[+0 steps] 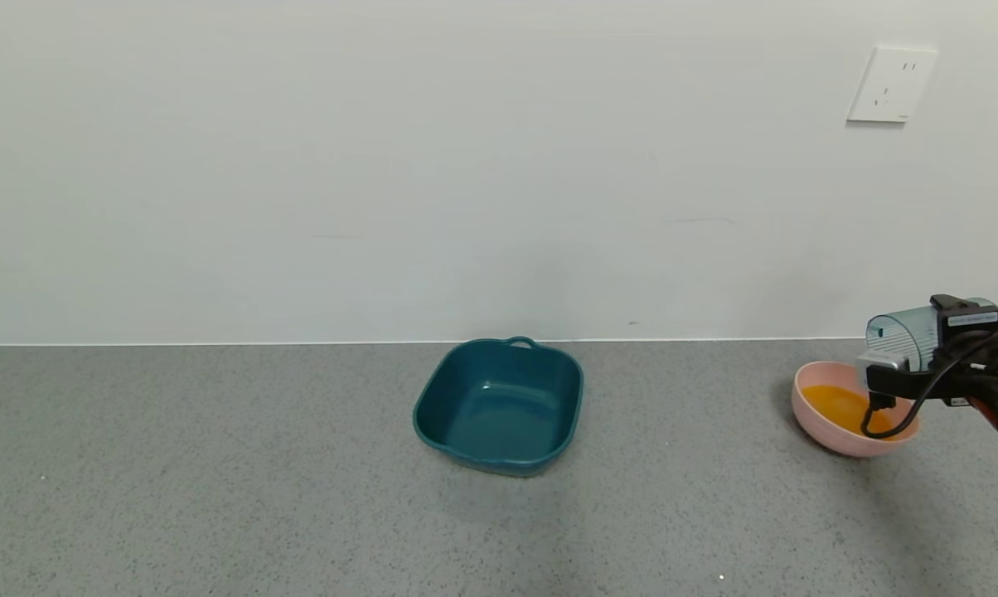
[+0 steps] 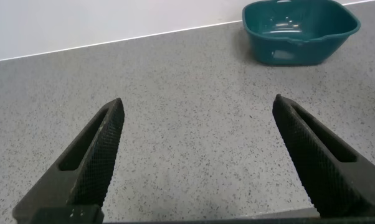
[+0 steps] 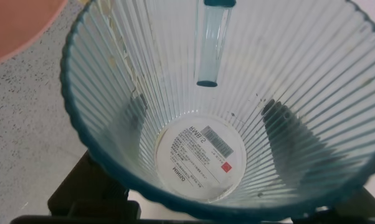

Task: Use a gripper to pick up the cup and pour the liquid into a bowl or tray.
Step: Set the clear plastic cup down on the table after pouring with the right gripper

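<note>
1. The right gripper (image 1: 922,365), a black two-fingered arm end at the far right of the grey speckled countertop (image 1: 259,481), is clamping the small translucent blue-grey ribbed plastic cup (image 1: 905,334) and holding it tipped onto its side over the round pale pink bowl (image 1: 849,439).
2. The opaque orange-yellow liquid (image 1: 839,405) is sitting in the bowl, and the right wrist view is showing the cup's inside (image 3: 212,106) looking empty, with only a label at its bottom, so the pour is judged to be essentially finished.
3. To finish well, the cup should be kept above the bowl for a moment so last drips are falling inside the rim, then rotated upright slowly before any sideways travel.
4. The grip should be kept firm while turning; thin ribbed plastic is likely flexing and could be slipping if squeezed unevenly.
5. The black cable (image 1: 897,419) is hanging close to the liquid and is worth keeping clear of it.
6. The left gripper (image 2: 197,162) is idling with its fingers spread wide, hovering over the countertop with the dark teal square plastic tray (image 1: 499,404) beyond it.
</note>
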